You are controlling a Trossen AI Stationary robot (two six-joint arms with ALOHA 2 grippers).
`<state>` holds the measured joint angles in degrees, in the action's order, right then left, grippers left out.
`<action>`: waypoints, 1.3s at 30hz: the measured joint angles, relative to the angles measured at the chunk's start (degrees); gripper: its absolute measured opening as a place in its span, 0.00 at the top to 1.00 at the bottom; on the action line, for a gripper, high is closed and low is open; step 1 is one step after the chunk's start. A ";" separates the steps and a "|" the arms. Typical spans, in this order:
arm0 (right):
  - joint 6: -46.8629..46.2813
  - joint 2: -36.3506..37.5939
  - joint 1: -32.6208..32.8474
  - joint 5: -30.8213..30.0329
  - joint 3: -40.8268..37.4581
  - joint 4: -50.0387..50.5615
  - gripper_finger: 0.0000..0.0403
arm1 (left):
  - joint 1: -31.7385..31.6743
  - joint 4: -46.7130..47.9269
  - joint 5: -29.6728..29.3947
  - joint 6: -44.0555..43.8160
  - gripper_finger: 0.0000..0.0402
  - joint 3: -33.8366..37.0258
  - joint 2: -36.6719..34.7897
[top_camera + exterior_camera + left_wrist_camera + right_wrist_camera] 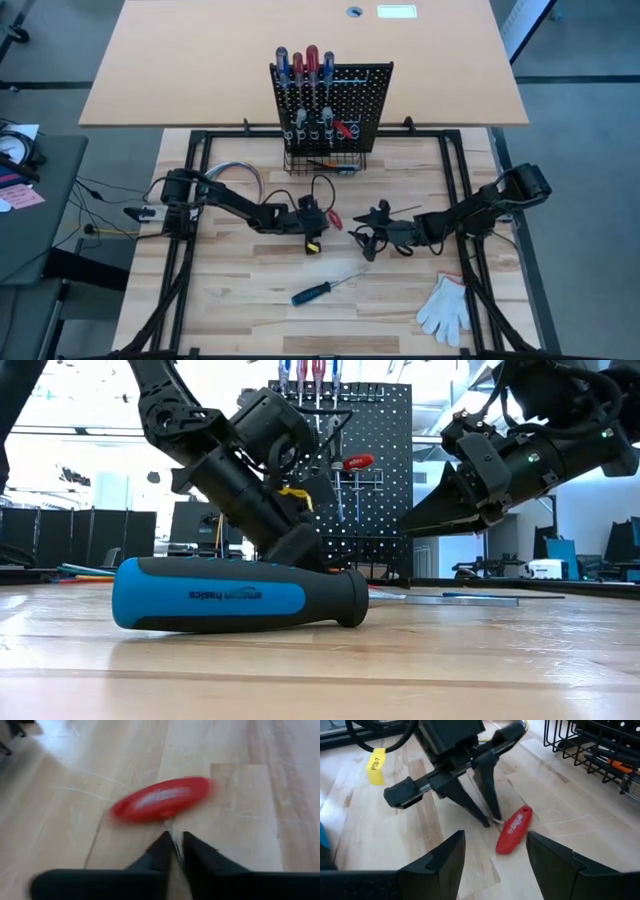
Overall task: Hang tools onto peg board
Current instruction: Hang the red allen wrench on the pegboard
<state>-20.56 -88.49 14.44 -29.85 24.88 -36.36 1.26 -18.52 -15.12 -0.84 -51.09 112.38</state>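
Note:
A small tool with a red oval handle [160, 800] [515, 830] lies at the table's middle, and its thin metal shaft runs between the fingers of my left gripper [175, 842] [322, 218], which is shut on it. My right gripper [495, 855] [362, 232] waits open just right of the tool, pointing at it and touching nothing. A blue-and-black screwdriver [312, 293] [240, 595] lies flat on the table nearer the front. The peg board [330, 105] [375, 470] stands upright at the far middle with several screwdrivers in its rings. My left gripper pinches the thin metal shaft [172, 832] between its two fingertips [490, 817], right where the shaft leaves the middle of the red handle. The fingers slant down from the table's left. The red handle lies low on the tabletop beyond the fingertips.
A black wire basket [320, 162] stands at the peg board's foot. A white work glove [445, 308] lies at the front right. A looped bundle of coloured wires [235, 172] sits by the left arm. Bare wood lies around the blue screwdriver.

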 joint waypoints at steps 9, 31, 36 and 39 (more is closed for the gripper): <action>-3.92 0.00 0.04 -0.28 0.02 -2.41 0.46 | 3.10 -1.53 -9.94 1.83 0.99 0.51 -2.90; 1.60 -13.17 -1.72 1.66 0.89 -39.99 0.48 | 17.70 -25.09 -44.84 23.93 1.00 0.26 -5.58; 1.58 -13.25 -1.95 1.69 2.92 -37.75 0.55 | 17.69 -25.02 -44.87 23.74 1.00 0.26 -5.58; 1.53 -13.25 -1.97 1.69 3.34 -37.42 0.58 | 17.68 -25.14 -44.95 24.17 1.00 0.26 -5.64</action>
<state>-19.02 -101.73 12.47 -28.16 28.23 -73.78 18.94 -43.66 -60.07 23.33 -50.83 106.74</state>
